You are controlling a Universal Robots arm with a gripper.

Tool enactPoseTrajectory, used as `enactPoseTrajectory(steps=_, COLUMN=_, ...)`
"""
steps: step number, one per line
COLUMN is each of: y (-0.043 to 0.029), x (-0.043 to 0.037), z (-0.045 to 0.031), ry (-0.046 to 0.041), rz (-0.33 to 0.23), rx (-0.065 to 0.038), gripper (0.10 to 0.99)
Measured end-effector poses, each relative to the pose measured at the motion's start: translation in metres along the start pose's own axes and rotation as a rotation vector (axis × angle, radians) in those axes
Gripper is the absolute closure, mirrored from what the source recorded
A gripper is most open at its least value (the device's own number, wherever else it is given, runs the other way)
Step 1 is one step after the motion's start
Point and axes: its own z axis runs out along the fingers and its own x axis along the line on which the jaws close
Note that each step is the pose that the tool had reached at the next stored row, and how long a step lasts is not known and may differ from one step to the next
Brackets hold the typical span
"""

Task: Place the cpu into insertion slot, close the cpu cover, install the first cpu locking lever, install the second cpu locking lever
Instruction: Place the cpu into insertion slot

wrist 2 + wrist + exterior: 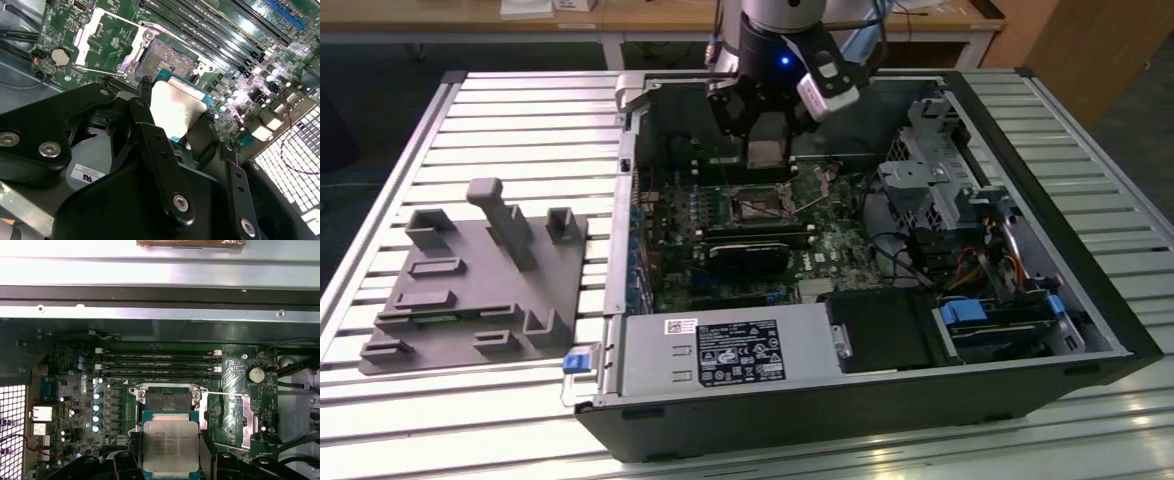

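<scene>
My gripper (767,155) hangs inside the open computer case, shut on the cpu (171,445), a flat square chip with a silvery top (177,112). Black fingers (134,452) clamp it on two opposite sides. The chip hovers just beside and above the insertion slot (167,401), a dark square socket on the green motherboard (167,57), which lies bare (754,205). The cpu cover (235,415), a silvery frame with a cut-out centre, is flipped open flat beside the socket (107,37). A thin wire lever (225,393) runs along the socket's edge.
Long memory slots (160,365) run beside the socket. A black graphics card (747,250) sits close to the socket, the power supply (720,350) near the case front, and a drive cage (934,180) with cables at the exterior view's right. A grey fixture (467,270) lies on the slatted table.
</scene>
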Motion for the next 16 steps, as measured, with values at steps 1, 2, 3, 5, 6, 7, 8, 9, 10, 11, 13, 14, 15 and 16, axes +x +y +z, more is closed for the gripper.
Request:
enactPoseTrajectory(steps=1, y=0.0003, x=0.0, z=0.001, ry=0.0, rz=0.0, rx=0.0, gripper=0.549)
enactPoseTrajectory(steps=2, y=0.0007, x=0.0, z=0.0021, ry=0.0, rz=0.0, rx=0.0, gripper=0.549)
enactPoseTrajectory(steps=3, y=0.001, x=0.0, z=0.0032, ry=0.0, rz=0.0, rx=0.0, gripper=0.549)
enactPoseTrajectory(steps=5, y=0.0017, x=0.0, z=0.0054, ry=0.0, rz=0.0, rx=0.0, gripper=0.549)
enactPoseTrajectory(steps=6, y=0.002, x=0.0, z=0.0065, ry=0.0, rz=0.0, rx=0.0, gripper=0.549)
enactPoseTrajectory(steps=7, y=0.0024, x=0.0, z=0.0076, ry=0.0, rz=0.0, rx=0.0, gripper=0.549)
enactPoseTrajectory(steps=8, y=0.0027, x=0.0, z=0.0088, ry=0.0, rz=0.0, rx=0.0, gripper=0.549)
enactPoseTrajectory(steps=9, y=0.003, x=0.0, z=0.0099, ry=0.0, rz=0.0, rx=0.001, gripper=0.549)
enactPoseTrajectory(steps=10, y=0.0032, x=0.0, z=0.0107, ry=0.0, rz=0.0, rx=0.001, gripper=0.549)
enactPoseTrajectory(steps=11, y=0.0031, x=-0.0001, z=0.0112, ry=0.0, rz=0.0, rx=0.002, gripper=0.549)
enactPoseTrajectory(steps=13, y=0.0031, x=0.0, z=0.0119, ry=-0.0006, rz=0.009, rx=0.003, gripper=0.549)
enactPoseTrajectory(steps=14, y=0.0031, x=0.0, z=0.0123, ry=-0.0015, rz=0.023, rx=0.003, gripper=0.549)
enactPoseTrajectory(steps=15, y=0.003, x=0.0, z=0.0127, ry=-0.0027, rz=0.041, rx=0.003, gripper=0.549)
enactPoseTrajectory(steps=16, y=0.003, x=0.0, z=0.0131, ry=-0.0039, rz=0.059, rx=0.003, gripper=0.549)
